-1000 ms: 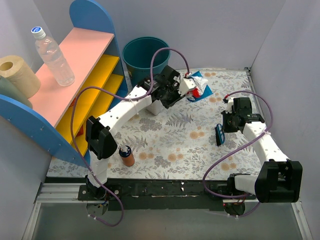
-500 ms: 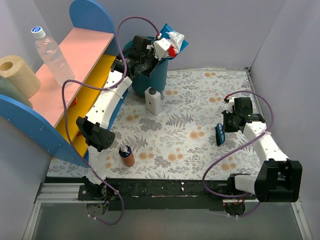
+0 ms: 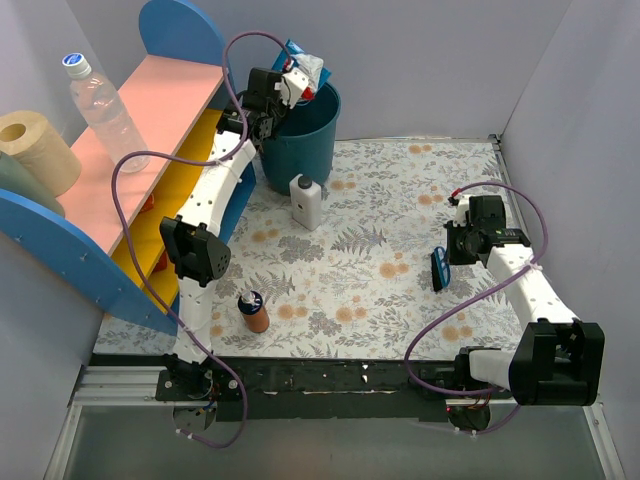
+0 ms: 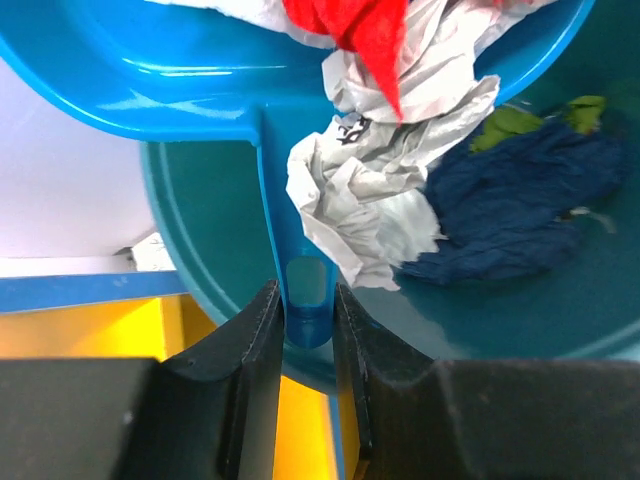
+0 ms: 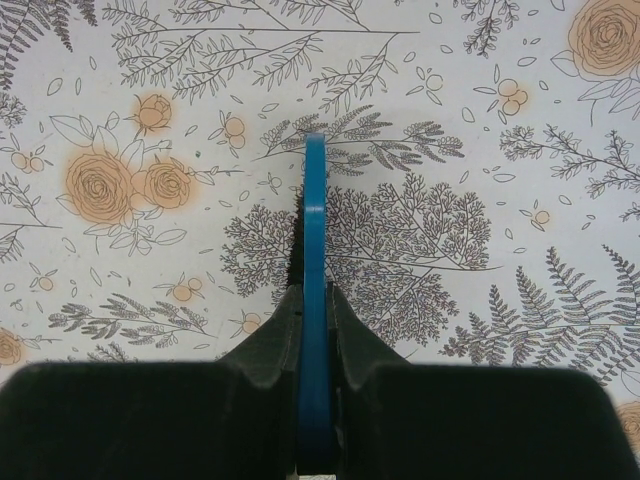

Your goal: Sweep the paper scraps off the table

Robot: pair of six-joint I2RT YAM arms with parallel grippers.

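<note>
Left gripper (image 4: 305,300): clamped on the handle of the blue dustpan (image 4: 190,80), which is held tilted over the teal bin (image 3: 303,150).
Paper scraps (image 4: 370,190): white and red wads are seen on the pan and hanging off its edge beside the handle, just ahead of the fingers. Dark blue and green wads are lodged in the bin below.
Right gripper (image 5: 316,300): closed on the blue hand brush (image 5: 315,190), held above the table (image 5: 480,120), well apart from the bin.

Crumpled paper scraps (image 4: 400,110) in dustpan (image 4: 150,80) and bin (image 4: 200,230)
</note>
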